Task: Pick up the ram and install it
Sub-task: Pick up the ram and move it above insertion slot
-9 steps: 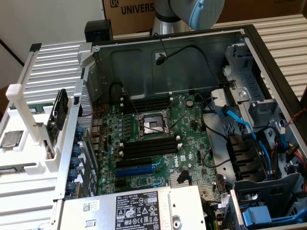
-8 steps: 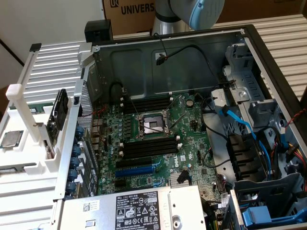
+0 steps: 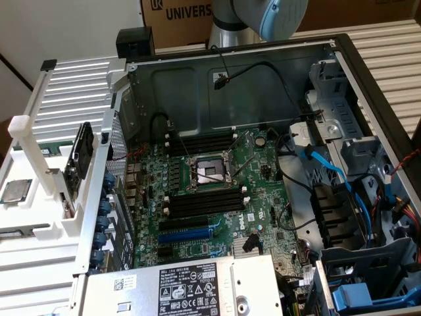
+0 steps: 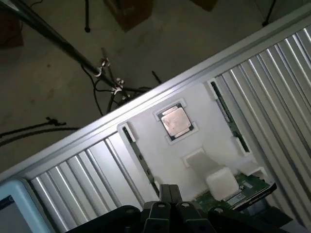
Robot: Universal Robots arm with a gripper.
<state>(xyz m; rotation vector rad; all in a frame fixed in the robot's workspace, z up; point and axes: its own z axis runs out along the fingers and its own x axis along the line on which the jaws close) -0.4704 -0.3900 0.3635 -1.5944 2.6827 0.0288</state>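
The long, thin, flat dark circuit-board sticks of ram (image 3: pixel 81 158) (image 4: pixel 245 189) stood on their long edges in a white plastic holder (image 3: pixel 39 220) (image 4: pixel 204 111), in slots at its far and near ends, beside the open grey metal computer case (image 3: pixel 197 79), on the exterior view's left. A small pale label showed on the greenish face of an expansion card in the holder in the wrist view, the print too fine to read. A square silver processor chip (image 3: pixel 14 191) (image 4: pixel 174 121) lay flat in the holder, farther from the case. The holder sat on a ribbed aluminium table (image 3: pixel 72 92) (image 4: pixel 82 170). The black gripper (image 4: pixel 168 191) had its fingers pressed together on nothing, with the ram near them but apart. The grey arm with a pale blue cap (image 3: pixel 263 16) stood at the far side of the case, before a brown cardboard box (image 3: pixel 187 13) printed "UNIVERS". Inside the case, the green motherboard (image 3: pixel 256 164) carried long black memory slots with white end clips (image 3: pixel 200 204) and a blue expansion slot (image 3: pixel 187 234). At the near edge, the silver power supply (image 3: pixel 260 280) bore a black label (image 3: pixel 191 289) that seemed to be headed "DELL".
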